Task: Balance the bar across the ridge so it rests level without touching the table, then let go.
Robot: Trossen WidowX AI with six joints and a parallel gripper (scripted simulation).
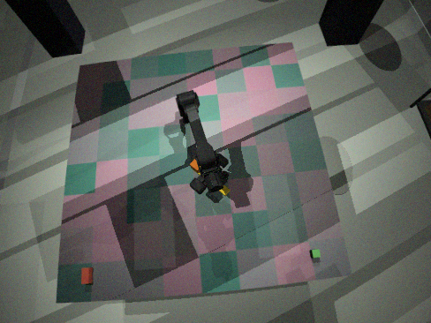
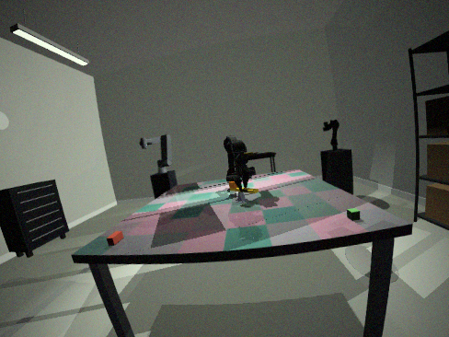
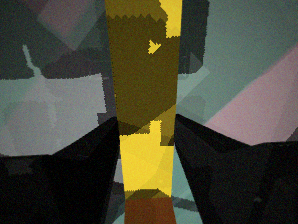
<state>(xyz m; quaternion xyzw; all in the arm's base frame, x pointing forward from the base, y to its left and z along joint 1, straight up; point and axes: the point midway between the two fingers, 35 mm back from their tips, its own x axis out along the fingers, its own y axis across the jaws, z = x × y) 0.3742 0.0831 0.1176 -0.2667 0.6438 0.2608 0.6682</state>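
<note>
The yellow bar point(image 1: 225, 190) point(image 2: 251, 190) point(image 3: 145, 167) has an orange block point(image 1: 194, 165) point(image 2: 232, 185) point(image 3: 150, 211) at one end. My gripper point(image 2: 243, 188) point(image 3: 145, 122) is shut on the bar, with one dark finger on each side of it. In the exterior view the bar looks about level, low over the table. A small grey peaked shape point(image 2: 241, 198), which looks like the ridge, stands just below and in front of it. The arm hides the bar's middle and the ridge in the top view. Whether the bar touches the ridge cannot be told.
A red block point(image 1: 86, 275) point(image 2: 115, 238) lies near the table's front left corner. A green cube point(image 1: 315, 253) point(image 2: 353, 214) lies near the front right. The checkered table point(image 1: 216, 229) point(image 2: 246, 235) carries strong shadow bands. Other robots on dark pedestals stand beyond the table.
</note>
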